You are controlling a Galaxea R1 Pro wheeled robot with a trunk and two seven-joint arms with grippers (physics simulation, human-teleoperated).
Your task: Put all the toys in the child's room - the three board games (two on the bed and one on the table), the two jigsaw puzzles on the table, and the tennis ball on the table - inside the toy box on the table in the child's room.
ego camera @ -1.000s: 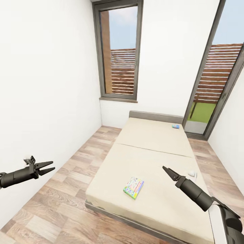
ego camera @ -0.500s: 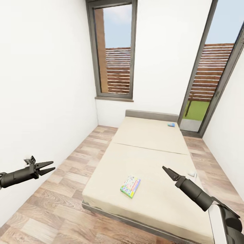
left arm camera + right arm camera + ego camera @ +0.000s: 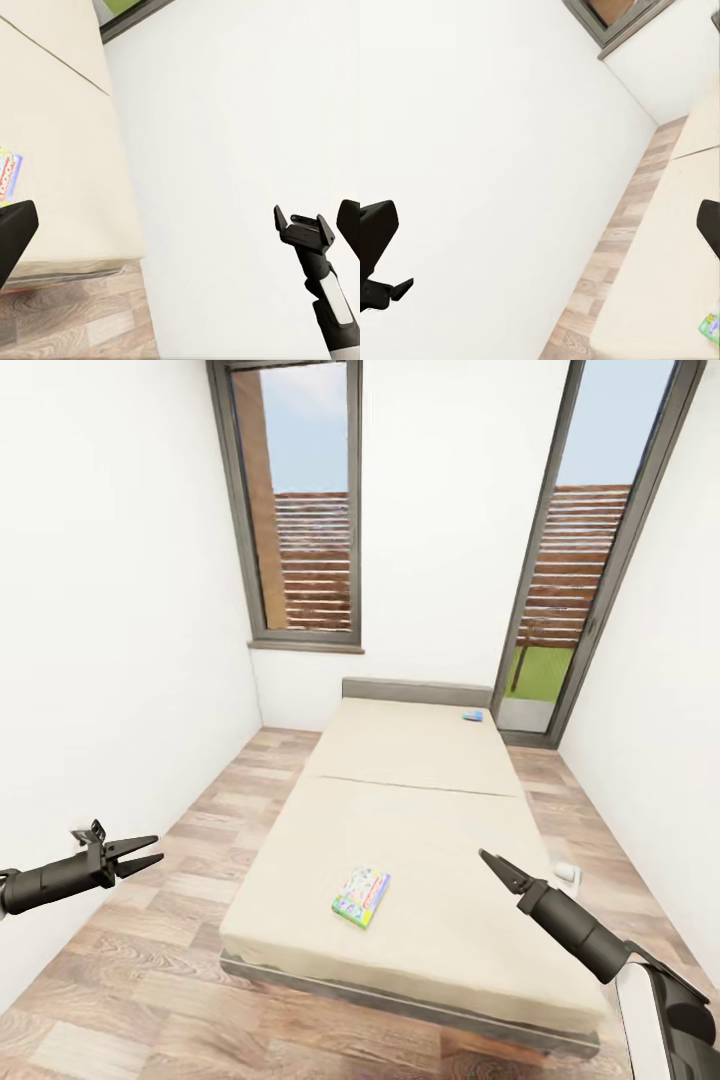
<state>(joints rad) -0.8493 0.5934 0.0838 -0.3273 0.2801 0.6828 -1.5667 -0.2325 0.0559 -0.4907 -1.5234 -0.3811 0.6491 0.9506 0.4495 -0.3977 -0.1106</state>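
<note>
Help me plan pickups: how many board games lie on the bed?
2: a colourful board game near the foot of the bed, and a small blue one by the headboard.

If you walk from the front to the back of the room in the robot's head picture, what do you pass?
Colourful board game near the bed's foot → crease across the mattress → small blue board game → grey headboard → windows.

Left gripper jaws parted, right gripper also open, both arms raised.
</note>
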